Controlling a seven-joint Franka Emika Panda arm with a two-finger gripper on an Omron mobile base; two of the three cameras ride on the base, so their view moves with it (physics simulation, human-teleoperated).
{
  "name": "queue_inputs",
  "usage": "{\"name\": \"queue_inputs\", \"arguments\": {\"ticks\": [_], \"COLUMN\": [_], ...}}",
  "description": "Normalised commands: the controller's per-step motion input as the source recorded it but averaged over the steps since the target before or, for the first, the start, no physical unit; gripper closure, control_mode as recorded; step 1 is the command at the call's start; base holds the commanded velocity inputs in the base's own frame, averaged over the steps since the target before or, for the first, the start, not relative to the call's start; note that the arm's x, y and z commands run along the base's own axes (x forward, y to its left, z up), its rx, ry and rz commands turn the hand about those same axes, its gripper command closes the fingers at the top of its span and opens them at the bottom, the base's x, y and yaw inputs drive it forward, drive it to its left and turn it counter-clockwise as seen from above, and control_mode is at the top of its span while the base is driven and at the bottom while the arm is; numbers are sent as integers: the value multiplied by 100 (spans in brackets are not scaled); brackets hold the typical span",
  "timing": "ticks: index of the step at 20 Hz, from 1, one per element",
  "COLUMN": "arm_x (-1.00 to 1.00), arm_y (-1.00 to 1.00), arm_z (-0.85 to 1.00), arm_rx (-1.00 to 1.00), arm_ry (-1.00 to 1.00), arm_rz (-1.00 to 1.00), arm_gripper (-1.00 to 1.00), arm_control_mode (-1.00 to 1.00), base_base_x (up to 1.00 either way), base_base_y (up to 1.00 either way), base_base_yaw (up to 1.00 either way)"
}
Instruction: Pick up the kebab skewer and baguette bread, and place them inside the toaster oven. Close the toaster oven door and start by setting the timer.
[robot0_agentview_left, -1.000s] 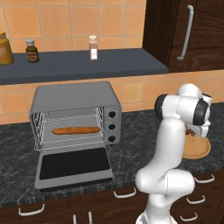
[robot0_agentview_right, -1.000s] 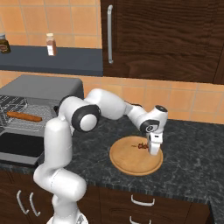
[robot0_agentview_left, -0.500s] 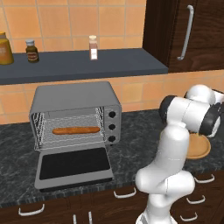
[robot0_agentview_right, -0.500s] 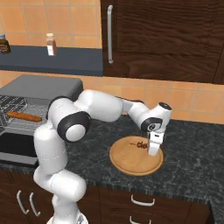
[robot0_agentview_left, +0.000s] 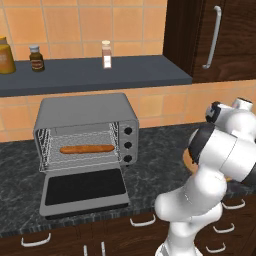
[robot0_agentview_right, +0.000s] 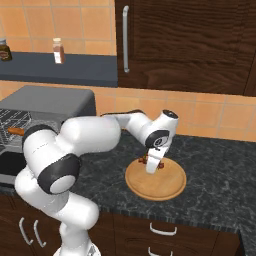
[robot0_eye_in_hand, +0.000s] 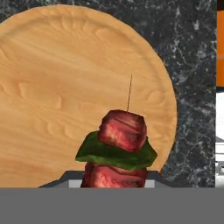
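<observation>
Since a second ago I see the elbow swung up and over; gripper sits clamped on the kebab skewer over the wooden plate, near the plate's middle. Baguette bread lies on the rack inside the toaster oven, toaster oven door dropped open. Fingertips are hidden behind the meat in hand view; can't tell if the skewer clears the plate.

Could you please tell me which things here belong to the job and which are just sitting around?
Job: kebab skewer in the gripper; baguette bread in the toaster oven; toaster oven door, open.
Bystanders: wooden plate; shelf bottles.
</observation>
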Motion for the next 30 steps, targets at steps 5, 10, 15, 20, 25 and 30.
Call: {"name": "queue_inputs", "arguments": {"ticks": [5,10,15,20,25,30], "arm_x": [-28,-8,-28,-31,-29,-27], "arm_y": [48,43,39,60,76,76], "arm_z": [57,53,41,58,39,36], "arm_rx": [0,-1,-1,-1,-5,-6], "arm_ry": [2,2,0,0,0,-1], "arm_rz": [-18,-14,0,0,0,0], "arm_gripper": [100,100,100,100,100,100], "arm_control_mode": [-100,-100,-100,-100,-100,-100], "base_base_x": [0,0,0,0,0,0], "base_base_y": [0,0,0,0,0,0], "base_base_yaw": [0,0,0,0,0,0]}}
